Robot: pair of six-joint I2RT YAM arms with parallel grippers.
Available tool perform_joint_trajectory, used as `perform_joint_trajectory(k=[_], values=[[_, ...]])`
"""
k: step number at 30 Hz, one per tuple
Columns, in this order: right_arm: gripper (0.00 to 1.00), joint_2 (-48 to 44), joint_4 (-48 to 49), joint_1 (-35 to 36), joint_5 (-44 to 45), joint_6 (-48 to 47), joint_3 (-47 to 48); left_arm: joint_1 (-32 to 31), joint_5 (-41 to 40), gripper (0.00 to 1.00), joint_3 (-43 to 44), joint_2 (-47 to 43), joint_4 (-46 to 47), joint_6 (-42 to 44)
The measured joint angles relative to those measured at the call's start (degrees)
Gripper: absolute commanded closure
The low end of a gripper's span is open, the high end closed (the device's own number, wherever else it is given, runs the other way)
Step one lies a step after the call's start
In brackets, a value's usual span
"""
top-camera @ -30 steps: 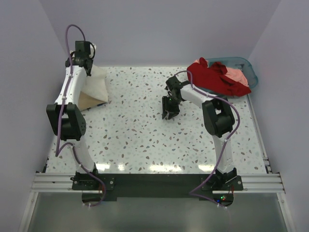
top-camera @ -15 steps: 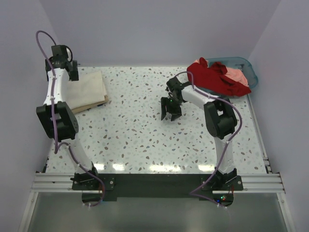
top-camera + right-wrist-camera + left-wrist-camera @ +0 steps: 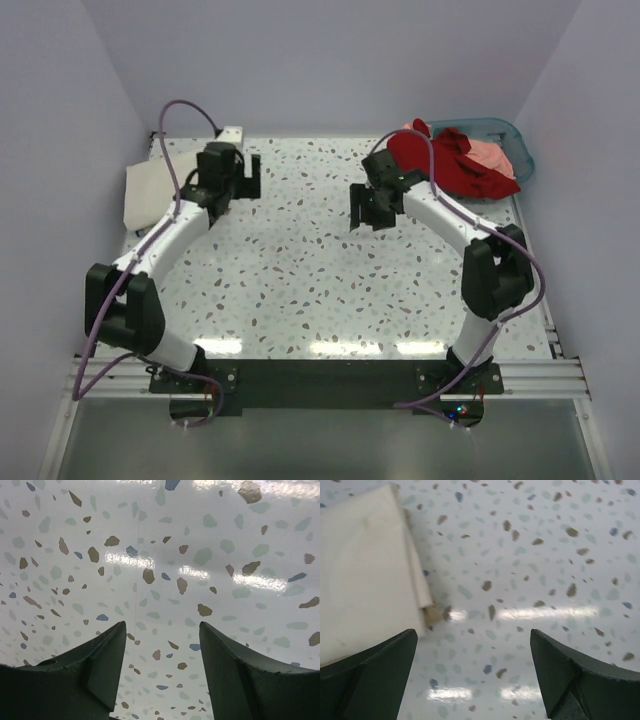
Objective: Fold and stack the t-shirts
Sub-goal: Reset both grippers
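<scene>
The left tool (image 3: 472,636) stands spread wide with nothing between its dark fingers (image 3: 380,665) – only bare speckled counter (image 3: 300,270) shows in the gap. It hangs well above the counter's far left part. Just to its left lies the folded cream t-shirt (image 3: 365,565), flat at the far left corner with its right edge straight. In the left wrist view a thin tan layer (image 3: 434,615) peeks out from under the near corner of that edge; what it belongs to cannot be told.

The right tool (image 3: 162,626) is also released, its fingers apart and pointing down at bare counter, gripping nothing. It hovers right of centre towards the far edge, well apart from the left tool.

Beyond it, at the far right corner, the red t-shirt (image 3: 440,160) lies crumpled, draped over the near rim of a teal basket (image 3: 518,135) and spilling onto the counter. The salmon-pink t-shirt (image 3: 490,155) is bunched just behind it, in the basket.
</scene>
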Motion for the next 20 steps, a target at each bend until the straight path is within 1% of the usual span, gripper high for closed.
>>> perform_joint_trajectory(k=[2,6,8,10,15,20], values=[[0.36,-2.67,1.42,0.00,2.51,0.15,-1.77,-6.36,-0.70,0.00,-6.14,-3.45,4.00,-1.73],[0.35,-7.76,3.91,0.00,8.44,0.90,-5.86,-18.08,-2.25,0.00,-14.99,-8.61,10.51,-4.59],[0.35,-10.23,4.72,0.00,11.54,1.64,-7.69,-22.23,-2.80,0.00,-17.90,-10.69,12.66,-5.49],[0.34,-12.68,5.40,-0.02,14.38,2.29,-9.46,-23.93,-3.41,0.00,-18.84,-11.85,13.55,-6.25],[0.30,-18.27,6.62,-0.07,21.22,4.07,-13.20,-23.74,-6.19,0.00,-18.95,-13.29,14.99,-7.76],[0.30,-21.46,6.84,-0.07,26.36,5.86,-15.43,-23.69,-6.03,0.00,-19.06,-13.75,15.52,-7.91]])
